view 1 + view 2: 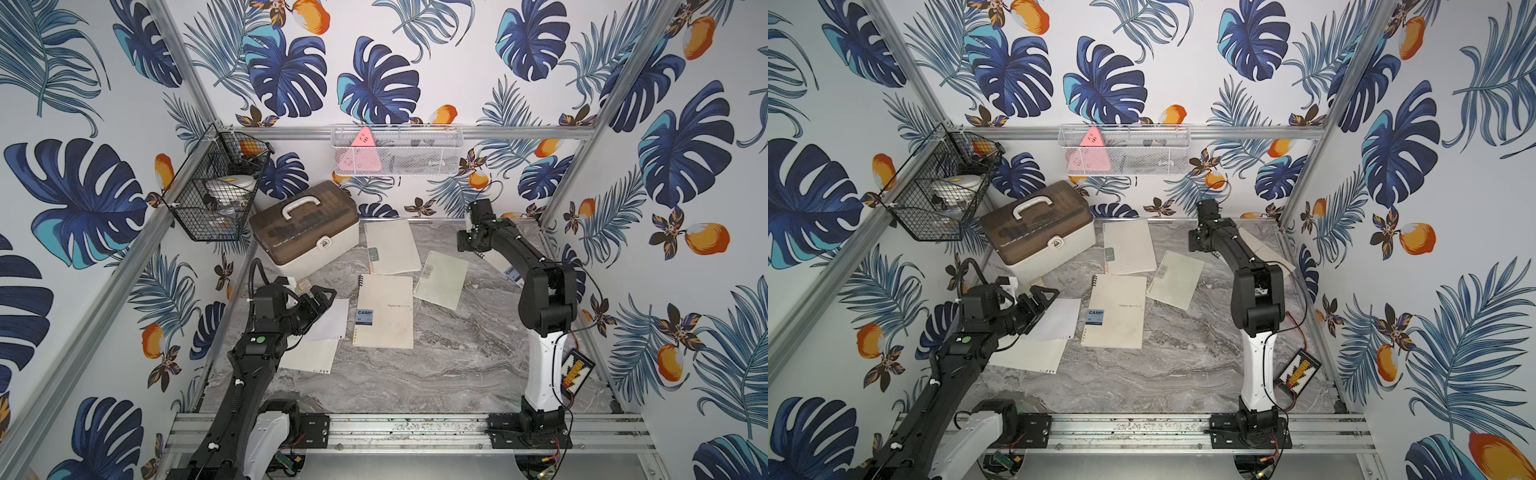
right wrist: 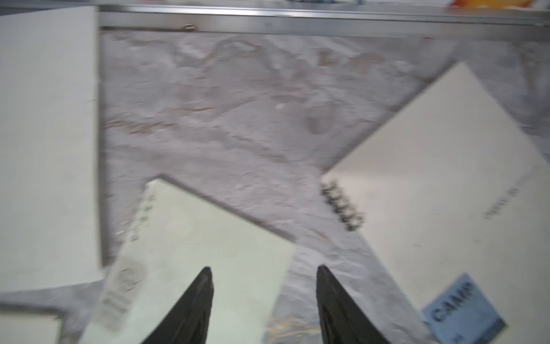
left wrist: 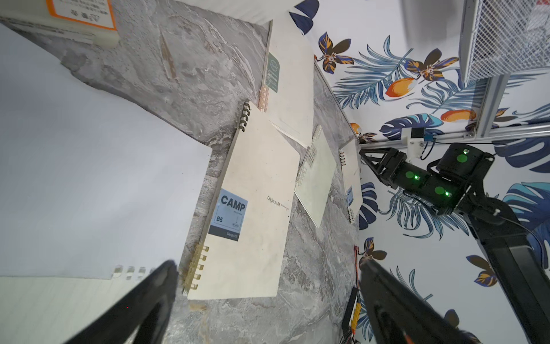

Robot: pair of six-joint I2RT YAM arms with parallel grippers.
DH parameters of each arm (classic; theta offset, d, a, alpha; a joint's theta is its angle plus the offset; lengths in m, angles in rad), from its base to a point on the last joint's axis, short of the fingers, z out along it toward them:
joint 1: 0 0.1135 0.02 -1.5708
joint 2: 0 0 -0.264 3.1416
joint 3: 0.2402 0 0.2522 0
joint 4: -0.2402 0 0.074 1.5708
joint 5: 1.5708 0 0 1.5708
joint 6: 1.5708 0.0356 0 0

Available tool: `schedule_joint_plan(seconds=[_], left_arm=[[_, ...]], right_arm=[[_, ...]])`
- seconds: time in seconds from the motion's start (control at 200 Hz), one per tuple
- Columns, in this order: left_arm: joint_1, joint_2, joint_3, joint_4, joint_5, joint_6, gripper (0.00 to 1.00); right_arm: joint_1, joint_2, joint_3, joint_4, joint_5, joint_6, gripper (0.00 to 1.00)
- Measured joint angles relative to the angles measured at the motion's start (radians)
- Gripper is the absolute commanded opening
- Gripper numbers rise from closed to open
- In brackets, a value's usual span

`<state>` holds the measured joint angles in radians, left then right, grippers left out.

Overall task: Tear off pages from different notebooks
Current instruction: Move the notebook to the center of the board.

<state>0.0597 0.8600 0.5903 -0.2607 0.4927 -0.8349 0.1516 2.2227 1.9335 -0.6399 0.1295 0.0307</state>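
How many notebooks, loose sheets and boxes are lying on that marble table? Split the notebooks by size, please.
Large notebooks: 2
Small notebooks: 2
Loose pages: 2
Box with handle: 1
Total: 7

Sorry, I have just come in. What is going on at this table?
Four spiral notebooks lie on a marble table, where a robot is tearing pages out of them. Two loose pages already lie at the left, beside the large CAMP notebook. The left gripper is open above those pages and holds nothing. The right gripper is also open and empty, above the small pale notebook and near the second CAMP notebook.
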Motion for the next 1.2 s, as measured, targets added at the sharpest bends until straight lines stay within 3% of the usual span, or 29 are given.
schedule_joint_plan(seconds=[0.375,0.5,0.731,0.911,1.066,1.201], left_arm=[[-0.182,0.062,0.014,0.036,-0.083,0.001,0.99],[-0.216,0.08,0.012,0.043,-0.112,0.001,0.99],[-0.28,0.117,0.01,0.082,-0.138,-0.001,0.99],[-0.368,0.175,0.037,0.111,-0.189,-0.003,0.99],[-0.534,0.315,0.121,0.149,-0.264,0.0,0.99],[-0.678,0.461,0.203,0.193,-0.331,0.003,0.99]], right_arm=[[-0.088,0.321,0.332,-0.119,-0.067,-0.155,0.58],[-0.102,0.335,0.341,-0.118,-0.053,-0.182,0.47],[-0.1,0.274,0.21,-0.043,-0.046,-0.207,0.24],[-0.1,0.114,-0.005,-0.1,-0.017,-0.12,0.21],[-0.083,-0.058,-0.175,-0.16,-0.029,0.031,0.24],[-0.052,-0.223,-0.343,-0.169,-0.101,0.114,0.41]])
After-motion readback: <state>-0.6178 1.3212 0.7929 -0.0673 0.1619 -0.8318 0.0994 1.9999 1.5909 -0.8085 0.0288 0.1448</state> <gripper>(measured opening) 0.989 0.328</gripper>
